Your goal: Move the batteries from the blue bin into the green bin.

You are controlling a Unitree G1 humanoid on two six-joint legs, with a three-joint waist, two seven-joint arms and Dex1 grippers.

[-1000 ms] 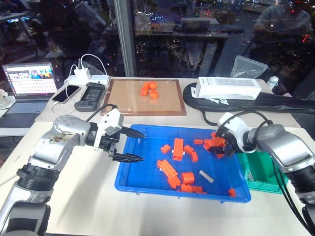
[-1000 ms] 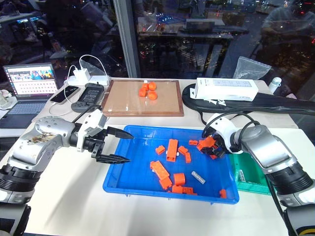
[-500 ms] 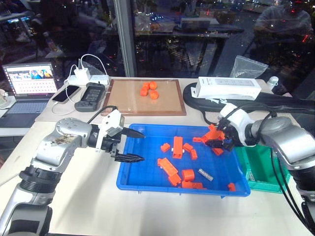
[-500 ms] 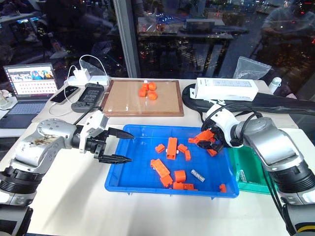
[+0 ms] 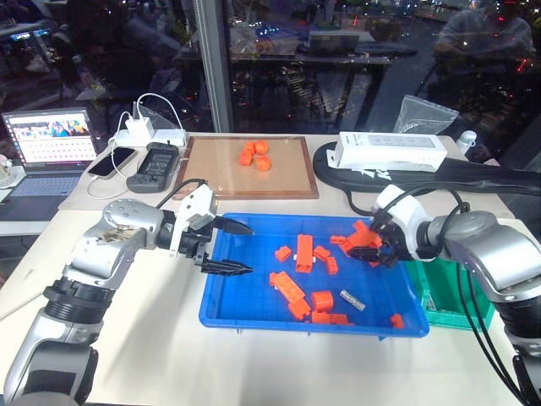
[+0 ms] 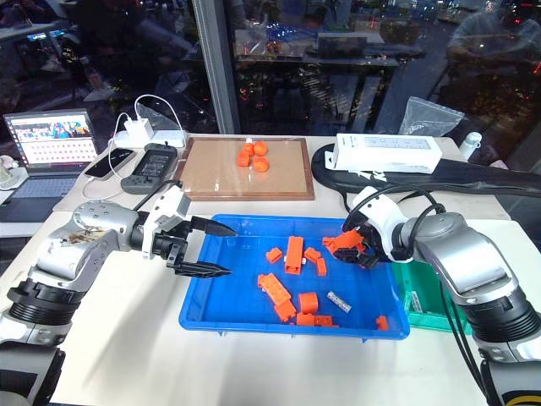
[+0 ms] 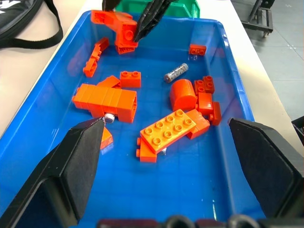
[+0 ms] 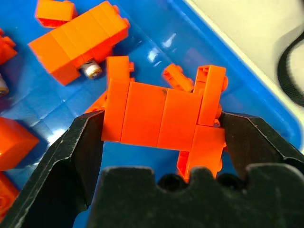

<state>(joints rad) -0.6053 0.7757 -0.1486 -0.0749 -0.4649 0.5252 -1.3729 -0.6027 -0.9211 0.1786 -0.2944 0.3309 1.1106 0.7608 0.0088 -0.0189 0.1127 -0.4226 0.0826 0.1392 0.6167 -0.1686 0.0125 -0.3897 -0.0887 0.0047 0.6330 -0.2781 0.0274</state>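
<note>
Looking first for the batteries: I can see one bare silvery battery lying on the floor of the blue bin, toward its near right part, among loose orange blocks. In the left wrist view a second metal end pokes out from under a long orange block, so I judge another battery is wedged there. The green bin sits just beside the blue bin's right end; I can't tell what is in it.

My right pincer is clamped on a clump of joined orange blocks, held above the far right part of the blue bin. I read this as clearing clutter, not a battery pick. My left pincer hangs spread wide and empty over the blue bin's left end.

Next I need to drop that clump clear of the battery, then bring the right pincer down on the bare battery across its width.
</note>
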